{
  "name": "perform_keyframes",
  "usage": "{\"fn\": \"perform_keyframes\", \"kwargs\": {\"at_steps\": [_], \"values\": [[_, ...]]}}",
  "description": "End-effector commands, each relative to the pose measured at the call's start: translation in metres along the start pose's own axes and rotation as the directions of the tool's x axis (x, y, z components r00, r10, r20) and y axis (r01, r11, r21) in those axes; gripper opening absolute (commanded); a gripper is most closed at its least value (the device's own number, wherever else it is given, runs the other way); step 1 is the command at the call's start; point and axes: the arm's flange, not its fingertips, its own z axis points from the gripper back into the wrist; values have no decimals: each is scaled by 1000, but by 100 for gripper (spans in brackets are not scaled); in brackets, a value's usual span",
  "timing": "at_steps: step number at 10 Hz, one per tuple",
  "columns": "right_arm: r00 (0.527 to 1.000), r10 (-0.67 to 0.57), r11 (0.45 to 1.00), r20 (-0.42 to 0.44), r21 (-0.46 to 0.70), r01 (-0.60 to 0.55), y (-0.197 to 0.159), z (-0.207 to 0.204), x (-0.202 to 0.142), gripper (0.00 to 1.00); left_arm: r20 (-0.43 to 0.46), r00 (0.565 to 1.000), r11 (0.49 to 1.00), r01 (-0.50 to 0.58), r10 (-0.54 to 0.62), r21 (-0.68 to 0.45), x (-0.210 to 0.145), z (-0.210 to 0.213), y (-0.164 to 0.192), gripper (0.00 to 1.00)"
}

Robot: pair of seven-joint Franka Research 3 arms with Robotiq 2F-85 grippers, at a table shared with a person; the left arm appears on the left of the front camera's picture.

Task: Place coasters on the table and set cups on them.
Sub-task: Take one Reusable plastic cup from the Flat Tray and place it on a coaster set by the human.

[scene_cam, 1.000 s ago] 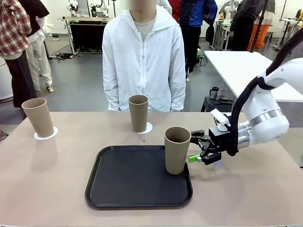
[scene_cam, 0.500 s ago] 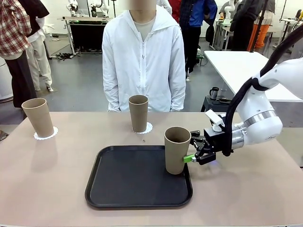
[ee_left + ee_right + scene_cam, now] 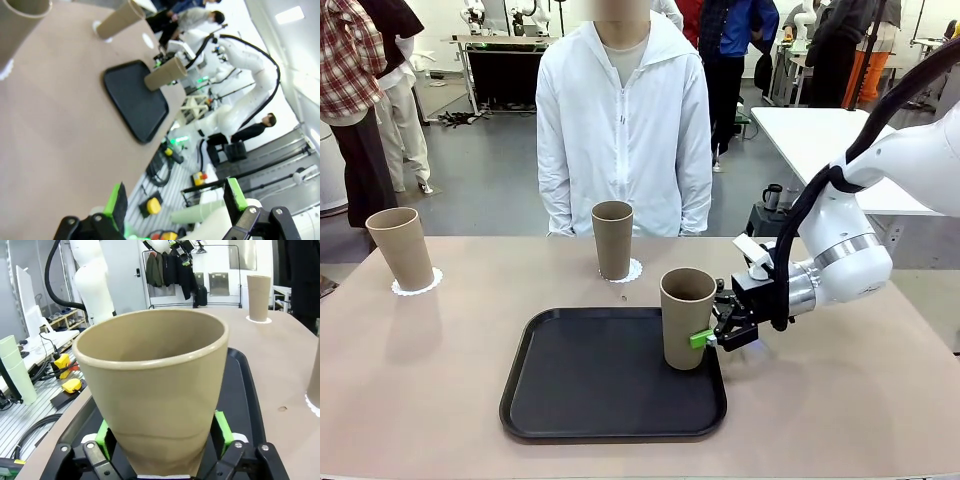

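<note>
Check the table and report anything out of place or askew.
Nothing is spilled or damaged. Two cups stand upright on coasters. The third cup is on the black tray, upright in the right gripper.

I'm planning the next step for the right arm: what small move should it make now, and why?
Probably a short lift straight up. The right tool is shut on the third cup, which stands on the black tray, its pads on both sides. The other two cups already stand on coasters.
</note>
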Motion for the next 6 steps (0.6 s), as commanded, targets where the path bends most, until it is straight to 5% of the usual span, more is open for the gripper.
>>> {"fn": "perform_keyframes", "kwargs": {"at_steps": [1, 2, 4, 5, 6], "values": [[999, -31, 1000, 11, 4, 31, -8, -2, -1, 40, 11, 1000, 1000, -8, 8, 7, 0, 0, -1, 100], [999, -33, 999, 16, 2, 33, -9, -1, -2, 0, 11, 1000, 1000, -8, 8, 7, 0, 0, -1, 100], [999, -37, 999, 12, 14, 36, -9, -1, -3, 0, 11, 1000, 1000, -8, 8, 7, 0, 0, -1, 100], [999, -38, 999, 13, 7, 38, -9, 0, -1, 23, 11, 1000, 1000, -8, 8, 7, 0, 0, -1, 100], [999, -38, 999, 20, 20, 38, -6, 5, 8, 23, 11, 1000, 1000, -8, 8, 7, 0, 0, -1, 100]]}}
